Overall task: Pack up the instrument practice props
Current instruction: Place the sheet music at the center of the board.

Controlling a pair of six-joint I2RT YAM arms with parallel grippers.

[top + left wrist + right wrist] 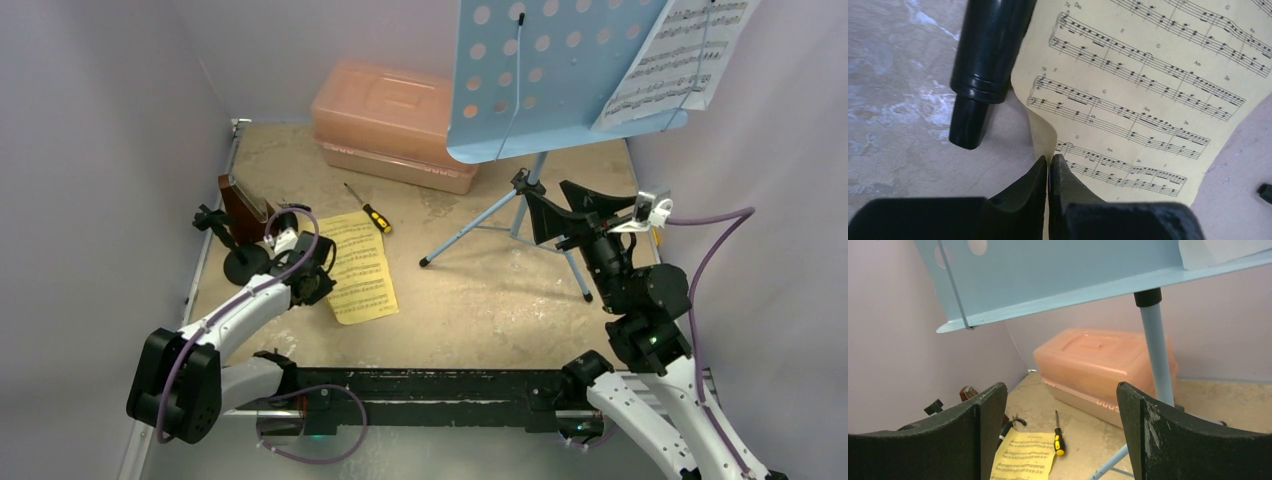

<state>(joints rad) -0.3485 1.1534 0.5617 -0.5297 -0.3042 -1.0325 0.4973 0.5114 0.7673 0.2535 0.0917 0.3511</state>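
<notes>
A yellow sheet-music page (362, 272) lies on the table at the left. My left gripper (322, 280) is at its left edge. In the left wrist view that gripper (1049, 162) is shut on the curled-up edge of the yellow page (1148, 90). The black microphone stand is just beside it on its round base (240, 265). The brown metronome (243, 205) sits behind the microphone stand. The light-blue music stand (540, 80) carries a white page (680, 60). My right gripper (550, 210) hangs open next to the stand's pole (1155, 355), with nothing between its fingers (988, 410).
A translucent pink case (390, 125) stands shut at the back, left of the stand. A yellow-and-black screwdriver (370, 212) lies between the case and the yellow page. The stand's tripod legs (470, 232) spread across the middle right. Lilac walls close in on the left, the back and the right.
</notes>
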